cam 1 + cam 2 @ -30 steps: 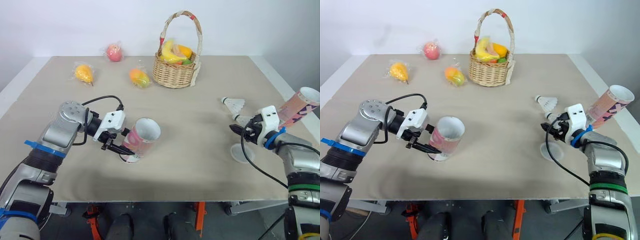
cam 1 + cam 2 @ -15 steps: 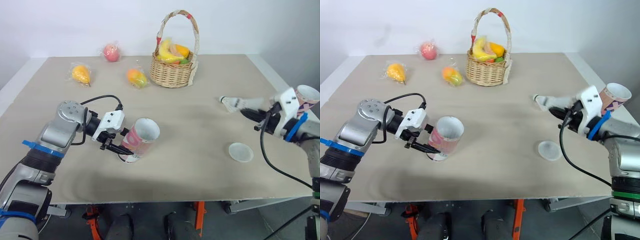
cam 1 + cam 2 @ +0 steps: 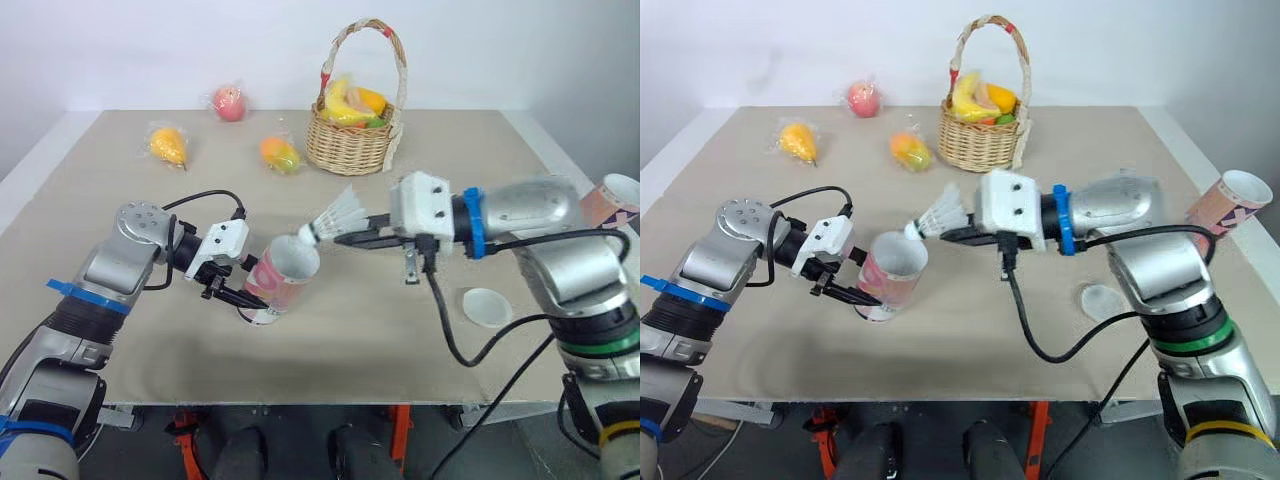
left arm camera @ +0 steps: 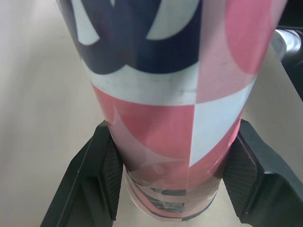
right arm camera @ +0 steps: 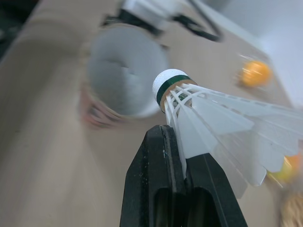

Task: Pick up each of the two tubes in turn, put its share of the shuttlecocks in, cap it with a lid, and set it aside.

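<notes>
Nearest the robot, at about 4 o'clock on the table (image 3: 400, 330), a white lid (image 3: 482, 306) lies flat and untouched. At about 8 o'clock the left gripper (image 3: 250, 297) is clenched around the lower part of a pink patterned tube (image 3: 283, 282). The tube leans with its base towards the robot and its open mouth facing up and towards 2 o'clock. Just beyond the mouth, the right gripper (image 3: 350, 238) reaches in from 3 o'clock, its fingers pinched on the feather skirt of a shuttlecock (image 3: 328, 220). The shuttlecock's long axis runs roughly from 2 to 8 o'clock, cork first, with the cork just beside the far rim of the mouth and not yet inside. The coming move seems to depend on lining that axis up with the tube's bore, and only the right arm can do that. The left wrist view shows both fingers (image 4: 102, 177) pressed flat against the tube near its base, which the head views leave unclear. The right wrist view shows the green-banded cork with the hollow mouth beyond it and off to one side. A second tube (image 3: 612, 200) stands at the table's 3 o'clock edge. Far off, near 12 o'clock, stand a basket (image 3: 350, 150) of fruit and three loose fruits.
</notes>
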`<state>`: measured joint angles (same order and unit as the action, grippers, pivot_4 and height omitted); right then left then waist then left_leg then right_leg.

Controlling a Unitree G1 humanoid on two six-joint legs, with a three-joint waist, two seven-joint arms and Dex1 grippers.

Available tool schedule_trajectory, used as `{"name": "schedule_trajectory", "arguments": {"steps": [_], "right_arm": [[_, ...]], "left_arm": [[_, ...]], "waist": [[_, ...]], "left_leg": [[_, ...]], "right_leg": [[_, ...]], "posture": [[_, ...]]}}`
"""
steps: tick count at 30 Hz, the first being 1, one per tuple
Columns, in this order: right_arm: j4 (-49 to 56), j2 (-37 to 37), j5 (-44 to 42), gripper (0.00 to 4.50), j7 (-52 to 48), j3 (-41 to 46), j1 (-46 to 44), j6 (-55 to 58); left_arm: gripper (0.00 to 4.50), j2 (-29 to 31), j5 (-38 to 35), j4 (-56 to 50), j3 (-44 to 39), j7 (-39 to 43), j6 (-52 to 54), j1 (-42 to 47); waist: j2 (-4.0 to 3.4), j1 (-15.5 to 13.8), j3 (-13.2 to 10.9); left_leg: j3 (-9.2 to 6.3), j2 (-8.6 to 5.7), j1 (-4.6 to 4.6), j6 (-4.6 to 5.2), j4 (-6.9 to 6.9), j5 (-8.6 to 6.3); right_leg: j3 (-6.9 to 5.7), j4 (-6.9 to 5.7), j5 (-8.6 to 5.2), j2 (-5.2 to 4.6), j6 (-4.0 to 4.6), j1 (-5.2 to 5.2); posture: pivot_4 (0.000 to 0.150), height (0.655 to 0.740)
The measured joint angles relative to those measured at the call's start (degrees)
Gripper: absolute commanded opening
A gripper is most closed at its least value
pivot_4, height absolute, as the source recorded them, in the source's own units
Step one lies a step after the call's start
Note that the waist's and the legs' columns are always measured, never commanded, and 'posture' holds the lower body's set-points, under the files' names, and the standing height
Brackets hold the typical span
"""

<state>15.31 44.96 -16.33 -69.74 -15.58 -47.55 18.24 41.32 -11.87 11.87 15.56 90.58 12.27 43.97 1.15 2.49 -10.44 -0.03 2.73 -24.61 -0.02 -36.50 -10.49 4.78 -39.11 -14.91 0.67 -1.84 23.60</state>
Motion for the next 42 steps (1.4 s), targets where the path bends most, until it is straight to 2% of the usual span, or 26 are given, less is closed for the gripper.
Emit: {"name": "schedule_trajectory", "arguments": {"steps": [8, 11, 12, 13, 14, 17, 23, 25, 29, 31, 36, 42], "right_arm": [[-3.08, -1.87, 2.93, 0.09, -4.97, -2.24, -3.44, -4.73], [-4.43, -4.37, 3.57, 0.98, -5.68, -3.84, -6.12, -4.54], [-4.49, -4.94, 3.08, 1.6, -6.56, -3.99, -6.85, -3.79], [-4.47, -5.3, 2.53, 1.97, -7.16, -4.0, -7.46, -3.19], [-4.46, -5.64, 1.51, 2.62, -7.81, -3.95, -8.06, -2.31], [-4.29, -6.18, -1.8, 3.92, -9.12, -2.92, -8.65, 0.35], [-7.09, -5.38, -6.69, 3.92, -7.84, 4.01, -6.36, 3.66], [-11.72, -5.01, -4.2, 3.92, -3.31, 6.37, -4.03, 2.65], [-26.49, -4.84, 3.75, 3.92, 14.71, 12.04, 1.16, 3.8], [-32.25, -4.07, 5.73, 3.92, 21.22, 15.29, 4.84, 5.35], [-40.31, -3.44, 8.13, 3.92, 31.27, 20.76, 8.41, 6.86], [-44.05, -4.46, 8.26, 3.92, 34.68, 23.3, 9.67, 5.32]], "left_arm": [[2.54, 0.21, 0.08, -0.23, -0.15, -0.51, 0.45, -0.15], [2.54, 0.36, 0.07, -0.37, -0.25, -0.55, 0.58, -0.25], [2.54, 0.35, 0.06, -0.39, -0.25, -0.56, 0.58, -0.25], [2.54, 0.32, 0.07, -0.39, -0.24, -0.58, 0.58, -0.25], [2.54, 0.31, 0.03, -0.39, -0.24, -0.56, 0.58, -0.25], [2.54, 0.24, -0.03, -0.39, -0.24, -0.5, 0.57, -0.25], [2.54, 0.04, 0.01, -0.39, -0.24, -0.77, 0.56, -0.27], [2.54, 0.04, -0.01, -0.42, -0.25, -1.08, 0.58, -0.37], [2.54, 0.06, -0.06, -1.42, -0.29, -1.99, 0.75, -0.94], [2.54, 0.31, -0.47, -2.13, -0.51, -2.29, 1.14, -1.54], [2.54, 1.35, -0.88, -3.15, -0.87, -1.84, 1.64, -1.93], [2.54, 1.44, -0.83, -3.27, -0.91, -2.52, 1.64, -2.13]], "waist": [[0.0, 0.05, 0.0], [0.0, 0.07, 0.0], [0.0, 0.07, 0.0], [0.0, 0.06, 0.0], [0.0, 0.06, 0.0], [0.0, 0.05, 0.0], [0.03, 0.0, 0.02], [0.04, 0.01, 0.02], [0.09, -0.17, 0.05], [0.09, -0.3, 0.05], [0.02, 0.13, 0.06], [0.02, 0.18, 0.06]], "left_leg": [[-0.03, 0.03, 0.0, -0.02, -0.07, 0.02], [-0.03, 0.04, 0.0, -0.02, -0.08, 0.03], [-0.03, 0.05, -0.01, -0.02, -0.08, 0.03], [-0.03, 0.05, -0.02, -0.02, -0.08, 0.03], [-0.04, 0.05, -0.04, -0.03, -0.08, 0.03], [-0.05, 0.04, -0.05, -0.03, -0.07, 0.03], [-0.14, 0.03, -0.03, -0.03, -0.1, 0.03], [-0.11, 0.02, -0.03, -0.03, -0.12, 0.03], [-0.09, -0.01, -0.04, -0.05, -0.13, 0.06], [-0.04, -0.06, -0.07, -0.05, -0.07, 0.06], [0.11, -0.08, -0.15, -0.04, 0.09, 0.05], [0.15, -0.08, -0.13, -0.03, 0.02, 0.06]], "right_leg": [[-0.05, -0.04, 0.11, 0.03, 0.01, 0.04], [-0.05, -0.07, 0.14, 0.04, 0.02, 0.04], [-0.06, -0.08, 0.13, 0.04, 0.03, 0.05], [-0.05, -0.08, 0.13, 0.04, 0.02, 0.06], [-0.05, -0.07, 0.12, 0.03, 0.03, 0.05], [-0.06, -0.07, 0.11, 0.02, 0.07, 0.06], [-0.16, -0.07, 0.09, 0.02, 0.05, -0.03], [-0.14, -0.07, 0.12, 0.01, 0.02, -0.02], [-0.12, -0.07, 0.16, -0.01, 0.0, -0.03], [-0.04, -0.07, 0.27, -0.05, 0.28, 0.02], [0.15, -0.08, 0.26, -0.02, 0.29, 0.25], [0.22, -0.07, 0.26, 0.0, 0.0, 0.24]], "posture": [[0.15, 0.74], [0.15, 0.74], [0.15, 0.74], [0.15, 0.74], [0.15, 0.74], [0.15, 0.74], [0.15, 0.74], [0.15, 0.74], [0.15, 0.74], [0.15, 0.74], [0.15, 0.74], [0.15, 0.74]]}}
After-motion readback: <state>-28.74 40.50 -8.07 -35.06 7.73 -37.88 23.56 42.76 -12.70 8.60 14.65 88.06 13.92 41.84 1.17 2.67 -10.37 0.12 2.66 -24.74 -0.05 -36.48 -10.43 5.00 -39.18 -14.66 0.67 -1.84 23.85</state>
